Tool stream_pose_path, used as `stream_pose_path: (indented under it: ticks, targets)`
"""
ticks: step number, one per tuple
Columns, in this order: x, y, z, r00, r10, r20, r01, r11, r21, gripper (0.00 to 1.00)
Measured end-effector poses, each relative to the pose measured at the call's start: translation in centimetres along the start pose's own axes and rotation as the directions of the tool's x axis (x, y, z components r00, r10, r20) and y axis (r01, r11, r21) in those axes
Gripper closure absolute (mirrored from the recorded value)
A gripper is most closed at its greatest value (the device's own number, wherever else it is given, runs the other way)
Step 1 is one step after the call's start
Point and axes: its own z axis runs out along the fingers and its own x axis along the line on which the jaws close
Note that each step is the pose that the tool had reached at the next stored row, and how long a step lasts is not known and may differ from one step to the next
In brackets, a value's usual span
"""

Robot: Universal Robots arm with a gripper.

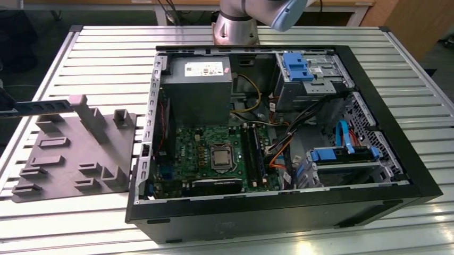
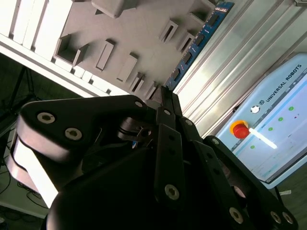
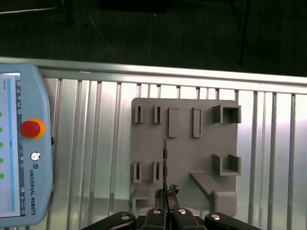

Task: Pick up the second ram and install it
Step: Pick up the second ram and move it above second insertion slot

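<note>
One thin blue memory stick with black chips sits clamped in the black pincer, over one grey plastic tray. One open black computer case stands beside the tray.

Table carries tray at the exterior view's left, with open case just beside it at the right. Arm base behind case. In case: motherboard on the floor, tray side; power supply behind it; drive cage in far right corner. First wrist view: ram on edge over tray, one end pinched in gripper. Pendant on table, apart from tray, slats between.
</note>
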Motion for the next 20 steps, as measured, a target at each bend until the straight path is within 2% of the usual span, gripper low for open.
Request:
stream_pose_path:
  ticks: [8, 20]
  targets:
    - [0.03, -0.7, -0.02, 1.0, 0.0, 0.0001, 0.0, 1.0, 0.0, 0.89]
    - [0.1, -2.25, -0.06, 1.0, 0.0, 0.0, 0.0, 1.0, 0.0, 0.89]
